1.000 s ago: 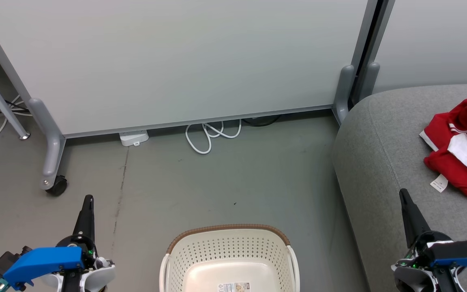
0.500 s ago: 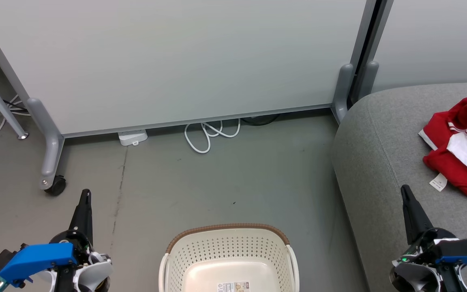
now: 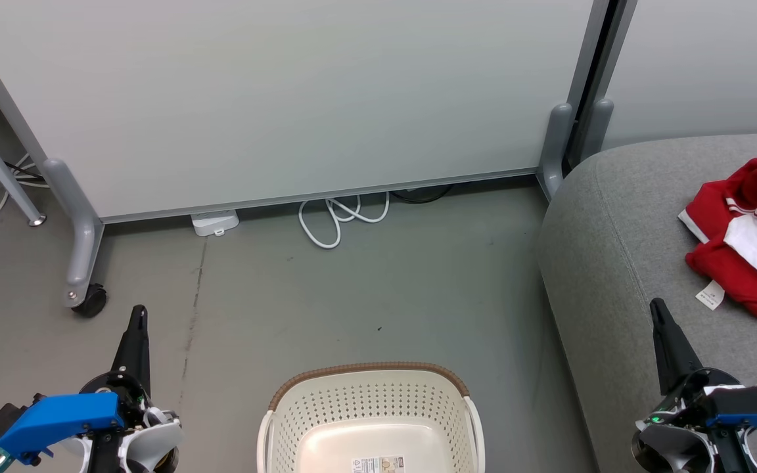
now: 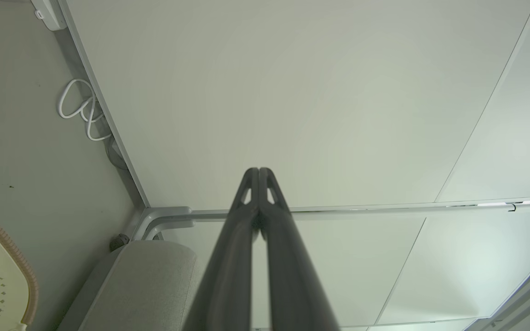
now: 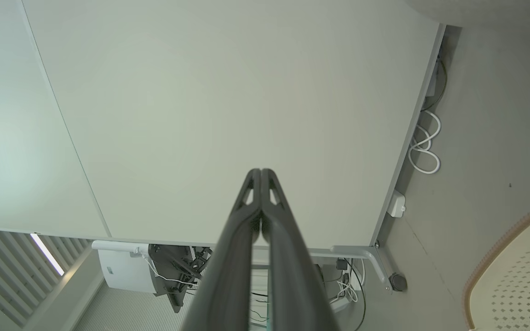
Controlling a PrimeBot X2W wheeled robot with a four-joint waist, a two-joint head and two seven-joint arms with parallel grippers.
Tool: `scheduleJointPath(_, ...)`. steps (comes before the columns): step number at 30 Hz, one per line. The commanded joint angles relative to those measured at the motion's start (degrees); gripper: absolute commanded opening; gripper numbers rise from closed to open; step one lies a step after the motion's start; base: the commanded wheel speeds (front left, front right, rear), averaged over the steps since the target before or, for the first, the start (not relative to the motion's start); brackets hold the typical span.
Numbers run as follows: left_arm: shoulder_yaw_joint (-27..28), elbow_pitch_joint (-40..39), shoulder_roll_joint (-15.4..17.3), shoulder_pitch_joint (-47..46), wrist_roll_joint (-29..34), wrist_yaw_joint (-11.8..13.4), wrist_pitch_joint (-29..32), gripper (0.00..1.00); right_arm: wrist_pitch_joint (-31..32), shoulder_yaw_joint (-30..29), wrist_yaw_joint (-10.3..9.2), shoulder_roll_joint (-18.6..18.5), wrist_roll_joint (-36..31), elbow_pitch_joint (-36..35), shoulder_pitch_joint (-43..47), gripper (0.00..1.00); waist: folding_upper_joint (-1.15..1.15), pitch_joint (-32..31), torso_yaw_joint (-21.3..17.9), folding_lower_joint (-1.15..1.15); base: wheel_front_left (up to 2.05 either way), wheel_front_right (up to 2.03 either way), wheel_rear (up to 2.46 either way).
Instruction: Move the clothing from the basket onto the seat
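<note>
Nothing written can be read here: no word, brand or number is legible. A small printed sticker (image 3: 378,465) lies on the inside bottom of the cream basket (image 3: 368,369), cut off by the head view's lower edge, and its print is too small to make out. The white tag (image 3: 711,295) on the red clothing (image 3: 713,266) is likewise too small to read.

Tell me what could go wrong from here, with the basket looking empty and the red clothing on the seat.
1. The basket is cut off by the head view's bottom edge, so a garment lying at its near side could go unnoticed.
2. The right gripper, shut, appears over the seat near the clothing; a sideways swing might drag it off.
</note>
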Motion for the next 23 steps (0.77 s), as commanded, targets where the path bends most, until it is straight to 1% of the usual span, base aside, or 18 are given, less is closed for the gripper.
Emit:
scheduleJointPath(1,0.16,-0.21,-0.05,-0.56,-0.14,-0.18,0.25,0.00,0.18,-0.09,0.04,-0.36,0.15,-0.17,-0.60,0.00,0.00,0.00,0.00,0.00,0.00,0.00,0.00)
scheduleJointPath(23,0.13,-0.22,-0.05,-0.56,-0.17,-0.18,0.22,0.00,0.17,-0.09,0.04,-0.35,0.16,-0.17,-0.60,0.00,0.00,0.00,0.00,0.00,0.00,0.00,0.00)
